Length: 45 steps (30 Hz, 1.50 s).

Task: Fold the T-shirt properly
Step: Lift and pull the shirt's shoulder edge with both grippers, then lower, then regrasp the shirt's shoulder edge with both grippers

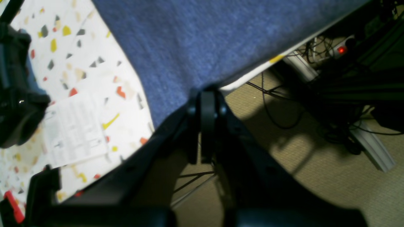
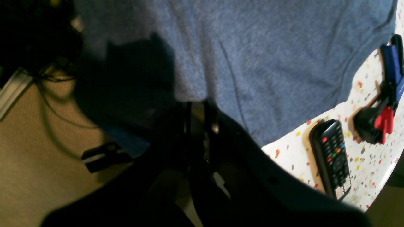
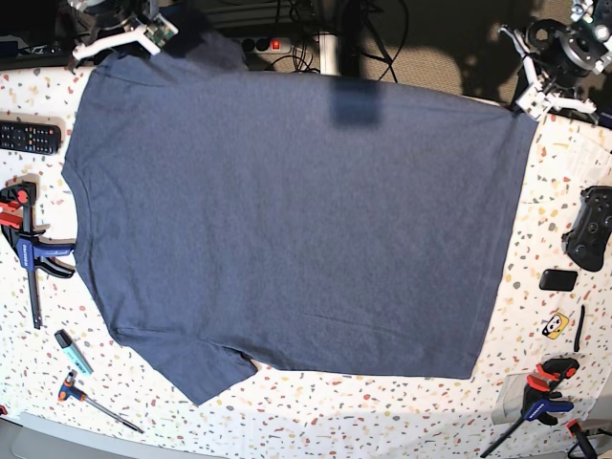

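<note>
Across the speckled bench (image 3: 287, 421), T-shirt (image 3: 296, 210) broad and largely unfolded, left end effector (image 3: 533, 103) and right end effector (image 3: 158, 33) apparently pinching its robot-side edge (fingertips blurred); essentially all folding remains.

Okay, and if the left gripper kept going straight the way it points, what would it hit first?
Probably the T-shirt, whose edge already sits at the tips of the left gripper; depth there is unclear.
</note>
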Motion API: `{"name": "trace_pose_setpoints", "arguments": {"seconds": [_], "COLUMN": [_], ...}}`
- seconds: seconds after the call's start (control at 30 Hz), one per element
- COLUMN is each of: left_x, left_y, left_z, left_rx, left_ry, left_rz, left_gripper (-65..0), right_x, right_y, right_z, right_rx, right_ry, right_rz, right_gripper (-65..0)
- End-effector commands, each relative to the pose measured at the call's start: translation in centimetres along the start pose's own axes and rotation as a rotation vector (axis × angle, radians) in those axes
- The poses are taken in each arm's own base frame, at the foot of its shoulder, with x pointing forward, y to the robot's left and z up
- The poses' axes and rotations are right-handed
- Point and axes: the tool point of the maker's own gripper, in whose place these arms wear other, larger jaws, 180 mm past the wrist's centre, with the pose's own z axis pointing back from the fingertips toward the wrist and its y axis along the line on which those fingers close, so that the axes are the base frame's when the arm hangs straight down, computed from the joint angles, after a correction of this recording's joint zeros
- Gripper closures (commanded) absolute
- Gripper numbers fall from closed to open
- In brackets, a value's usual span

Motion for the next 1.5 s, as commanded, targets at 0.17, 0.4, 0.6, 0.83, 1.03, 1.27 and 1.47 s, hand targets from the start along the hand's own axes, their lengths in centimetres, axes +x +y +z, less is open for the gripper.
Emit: {"name": "trace_pose_setpoints", "arguments": {"seconds": [0.17,0.4,0.6,0.83,1.03,1.27,1.47], "left_x": [2.0,4.4,7.1,8.8,8.6,8.6,8.7], "left_y": [1.3,2.6,4.8,7.2,7.1,6.8,7.6], "left_z": [0.6,0.2,-0.3,-1.0,-3.3,-6.5,-8.3], "left_rx": [0.036,0.072,0.127,0.172,0.155,0.136,0.164], "left_ry": [-0.06,-0.127,-0.198,-0.263,-0.263,-0.251,-0.236], "left_rz": [-0.028,-0.034,-0.041,-0.035,0.019,0.075,0.083], "left_gripper": [0.0,0.0,0.0,0.0,0.0,0.0,0.0], "right_x": [0.9,3.4,5.4,5.4,6.2,6.8,6.9], "right_y": [-2.9,-6.6,-9.4,-12.3,-13.3,-15.2,-15.6], "right_z": [0.4,-0.7,-2.2,-4.4,-6.6,-7.5,-8.0], "right_rx": [-0.134,-0.238,-0.271,-0.338,-0.303,-0.321,-0.315], "right_ry": [-0.037,-0.108,-0.185,-0.2,-0.232,-0.256,-0.268], "right_rz": [-0.022,-0.046,-0.145,-0.171,-0.225,-0.252,-0.243], "right_gripper": [0.0,0.0,0.0,0.0,0.0,0.0,0.0]}}
